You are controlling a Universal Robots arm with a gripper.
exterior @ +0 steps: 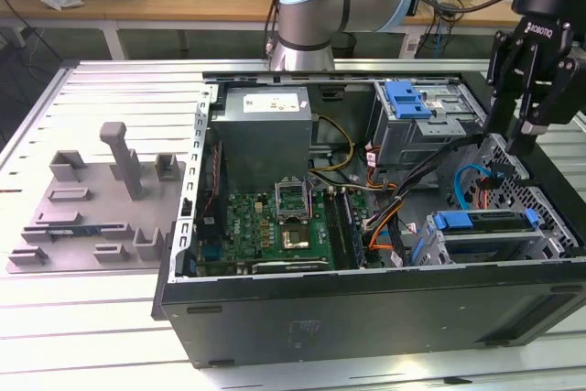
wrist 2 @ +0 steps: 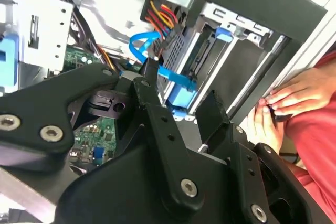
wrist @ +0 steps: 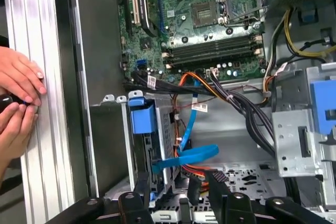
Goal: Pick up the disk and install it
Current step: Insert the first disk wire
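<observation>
**Item: fingers, state.** My fingers (wrist 2: 153,88) stood apart with nothing between them. They hung over the open computer case (exterior: 366,318), at the end that held the drive cages.

**Item: disk, location.** The disk (exterior: 483,222) sat below my fingers and a little ahead of them, in the lower drive cage (exterior: 513,249). Its blue carrier faced up towards me. In the first wrist view the blue carrier tab of the disk (wrist: 142,119) lay just beyond my fingers (wrist: 142,188), roughly in line with the left one. By my reckoning it was already seated in its bay, not lying loose. How deep it sat I could not tell.

**Item: disk, axis.** Its long side ran crosswise under my fingers, parallel to the nearest case wall. It appeared to stand on edge rather than flat.

**Item: obstructions.** A blue flat cable (wrist: 190,155) looped across the cage between my fingers and the disk. Bundled black and orange wires (wrist: 236,103) ran just beyond it.

**Item: bystander.** A person's hands (wrist: 18,95) rested on the worktop (exterior: 92,98) just outside the case wall. They were to one side of my fingers and near the disk's end of the case, touching neither.

**Item: surroundings.** The motherboard (wrist: 199,14) lay further off past the disk. The grey power supply (exterior: 265,130) sat at the far end, well apart from my fingers. A grey fixture tray (exterior: 101,203) stood outside the case, farther away than anything else listed.
</observation>
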